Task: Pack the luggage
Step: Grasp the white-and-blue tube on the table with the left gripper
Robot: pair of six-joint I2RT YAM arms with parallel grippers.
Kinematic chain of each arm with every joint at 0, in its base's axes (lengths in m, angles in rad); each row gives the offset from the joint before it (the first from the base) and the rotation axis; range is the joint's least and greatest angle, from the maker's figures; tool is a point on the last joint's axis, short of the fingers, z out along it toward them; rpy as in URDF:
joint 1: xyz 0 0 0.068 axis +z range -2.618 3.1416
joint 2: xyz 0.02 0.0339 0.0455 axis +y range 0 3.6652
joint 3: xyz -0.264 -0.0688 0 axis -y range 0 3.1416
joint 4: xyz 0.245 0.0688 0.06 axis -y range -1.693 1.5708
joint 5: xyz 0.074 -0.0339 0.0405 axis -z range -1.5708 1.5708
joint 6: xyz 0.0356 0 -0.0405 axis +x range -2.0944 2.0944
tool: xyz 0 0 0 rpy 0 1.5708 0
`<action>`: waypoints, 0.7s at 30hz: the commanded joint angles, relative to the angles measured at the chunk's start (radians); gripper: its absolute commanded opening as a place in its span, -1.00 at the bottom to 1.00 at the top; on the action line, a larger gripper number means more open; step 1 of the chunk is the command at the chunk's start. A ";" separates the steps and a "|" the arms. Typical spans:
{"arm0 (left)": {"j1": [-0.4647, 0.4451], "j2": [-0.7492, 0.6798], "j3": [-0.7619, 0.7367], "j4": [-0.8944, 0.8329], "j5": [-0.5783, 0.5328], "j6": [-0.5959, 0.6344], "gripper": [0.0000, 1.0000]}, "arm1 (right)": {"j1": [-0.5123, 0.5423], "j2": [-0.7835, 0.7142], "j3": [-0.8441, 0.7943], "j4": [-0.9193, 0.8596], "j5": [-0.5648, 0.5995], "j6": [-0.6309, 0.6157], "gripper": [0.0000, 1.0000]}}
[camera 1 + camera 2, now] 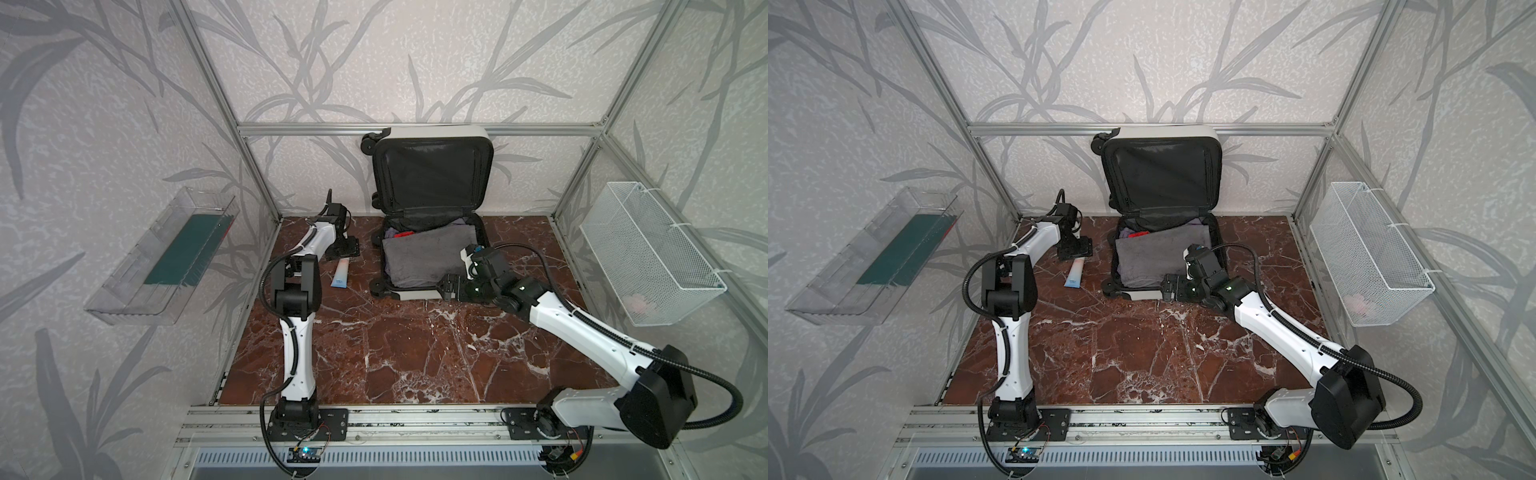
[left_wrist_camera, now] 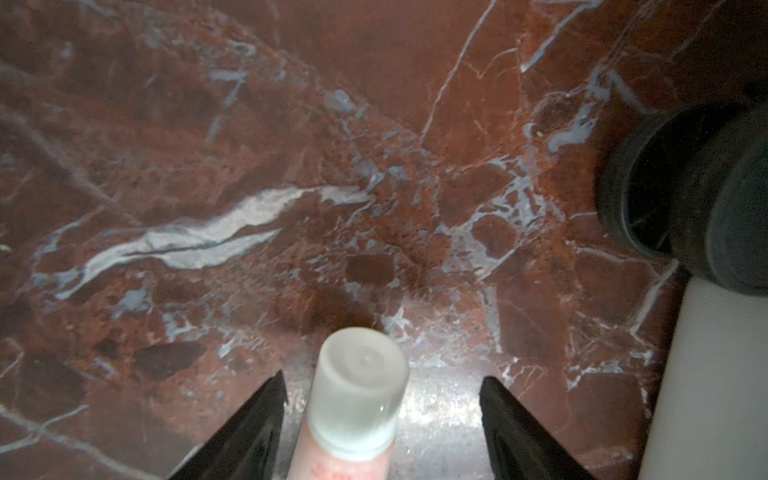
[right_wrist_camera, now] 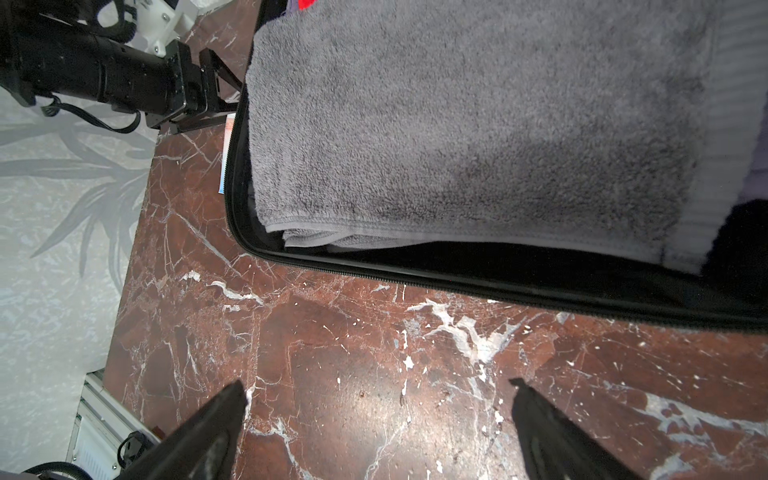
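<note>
In both top views the luggage (image 1: 432, 174) (image 1: 1158, 174) lies open at the back middle of the marble surface (image 1: 395, 353), its lid standing upright against the rear wall. A folded grey towel (image 1: 419, 259) fills its lower half, and a small red item (image 1: 402, 234) shows just behind the towel, toward the hinge. A pale tube (image 1: 341, 272) lies on the surface just left of the luggage, apart from it. The left claw (image 1: 345, 249) hangs over the tube's back end. The right claw (image 1: 451, 286) sits at the luggage's front right corner. A clear bin (image 1: 158, 266) is fixed well to the left of the luggage and a white wire basket (image 1: 648, 253) well to its right.

In the left wrist view the left claw (image 2: 383, 377) has its jaws apart, one on either side of the tube's frosted cap. A gap shows on both sides, so nothing is gripped. A black wheel (image 2: 685, 187) of the luggage and a strip of its white shell lie close by.

In the right wrist view the right claw (image 3: 376, 382) is spread wide over bare surface, holding nothing. It is just in front of the luggage's zip rim, with the towel inside beyond it.
</note>
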 commanded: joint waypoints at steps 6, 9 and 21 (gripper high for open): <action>-0.009 0.080 0.108 -0.102 -0.060 0.051 0.23 | 0.005 -0.040 -0.023 0.023 -0.026 0.012 0.98; -0.010 0.083 0.106 -0.109 -0.066 0.059 0.11 | 0.005 -0.046 -0.026 0.022 -0.023 0.010 0.98; -0.009 0.046 0.031 -0.089 -0.067 0.087 -0.14 | 0.005 -0.024 -0.019 0.037 -0.027 0.013 0.99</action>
